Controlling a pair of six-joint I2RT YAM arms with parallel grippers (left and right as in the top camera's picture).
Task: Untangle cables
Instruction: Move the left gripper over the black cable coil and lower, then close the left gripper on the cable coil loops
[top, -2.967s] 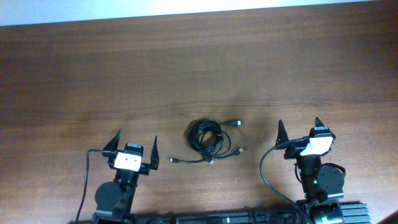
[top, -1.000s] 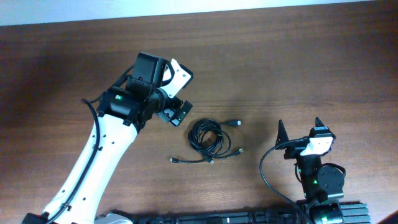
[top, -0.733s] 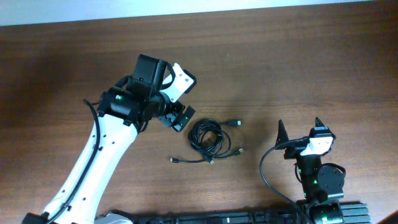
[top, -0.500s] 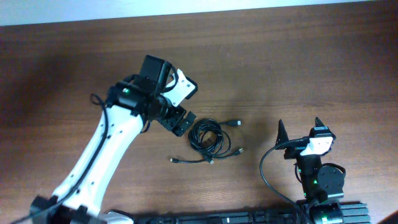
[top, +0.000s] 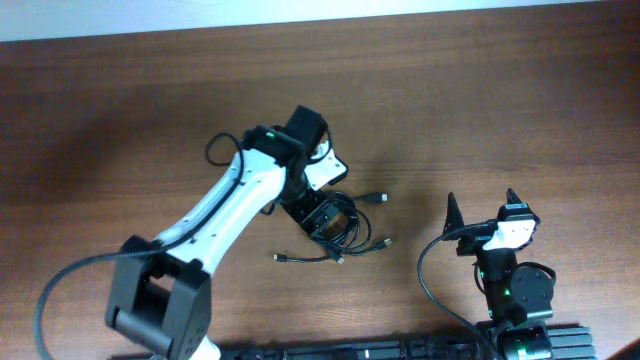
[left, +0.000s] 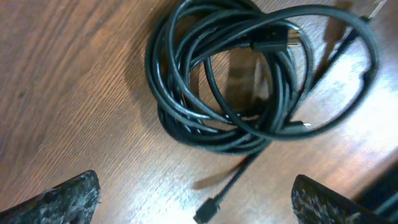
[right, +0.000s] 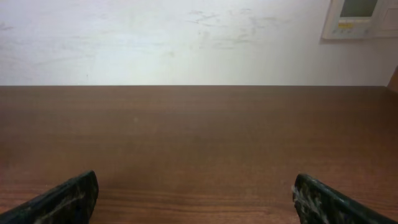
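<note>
The cables are thin black cords coiled in a loose tangled bundle on the wooden table, with plug ends trailing right and toward the front. In the left wrist view the bundle fills the top of the frame, with one small plug end on the wood below it. My left gripper is open and empty, low over the left side of the bundle; its fingertips stand wide apart. My right gripper is open and empty, parked at the front right, away from the cables.
The brown wooden table extends all round the bundle. Its far edge meets a white wall with a small wall panel. The right arm's base stands at the front right.
My left arm rose from its parked place at the front left, swung over the table and came down rightward to just above the cable bundle. The right arm and the cables have not moved.
</note>
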